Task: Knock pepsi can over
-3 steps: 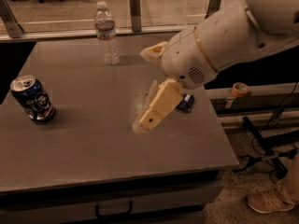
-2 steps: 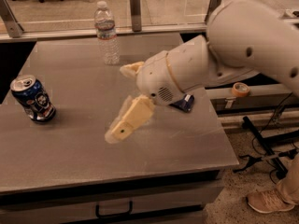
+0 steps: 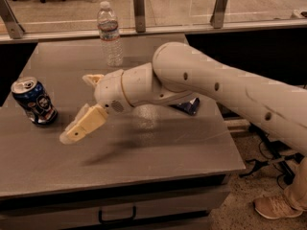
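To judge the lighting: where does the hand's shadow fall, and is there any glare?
Camera view: dim, warm light; the hand, above the table near the pepsi can, throws a soft shadow on the surface just right of itself; a pale sheen lies under the arm.

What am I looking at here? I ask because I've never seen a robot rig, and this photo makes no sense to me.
This is a single picture, taken from above the near edge of a grey table. I can't tell where the camera is mounted. The large white shape reaching in from the right is the robot's one arm. At its end is the gripper, a two-finger hand with tan fingers. The fingers are spread apart and hold nothing.

Three things are on the table. The pepsi can stands upright near the left edge, just left of the gripper and not touched by it. A clear water bottle stands at the far side. A dark blue wrapper is partly hidden behind the arm.
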You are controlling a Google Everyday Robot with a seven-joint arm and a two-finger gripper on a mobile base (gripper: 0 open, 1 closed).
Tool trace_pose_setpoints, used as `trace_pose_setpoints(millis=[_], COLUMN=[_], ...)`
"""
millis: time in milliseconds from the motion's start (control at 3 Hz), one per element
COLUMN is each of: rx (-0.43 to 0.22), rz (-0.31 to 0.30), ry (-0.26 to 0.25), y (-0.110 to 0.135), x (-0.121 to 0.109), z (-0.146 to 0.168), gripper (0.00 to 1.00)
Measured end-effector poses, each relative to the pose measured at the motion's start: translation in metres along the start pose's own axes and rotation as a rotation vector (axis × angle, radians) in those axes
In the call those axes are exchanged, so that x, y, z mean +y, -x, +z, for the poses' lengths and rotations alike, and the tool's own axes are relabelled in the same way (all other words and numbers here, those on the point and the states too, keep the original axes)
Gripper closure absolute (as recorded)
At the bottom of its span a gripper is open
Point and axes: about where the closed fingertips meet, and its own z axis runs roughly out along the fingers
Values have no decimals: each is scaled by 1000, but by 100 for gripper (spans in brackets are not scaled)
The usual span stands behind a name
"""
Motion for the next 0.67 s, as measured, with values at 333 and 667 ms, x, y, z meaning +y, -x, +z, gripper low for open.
trace_pose_setpoints(millis=[333, 667], rx=[-53, -97], rz=[-14, -30], ry=[27, 46], y=[10, 23], x=[-9, -18], z=[51, 87], gripper=[0, 0])
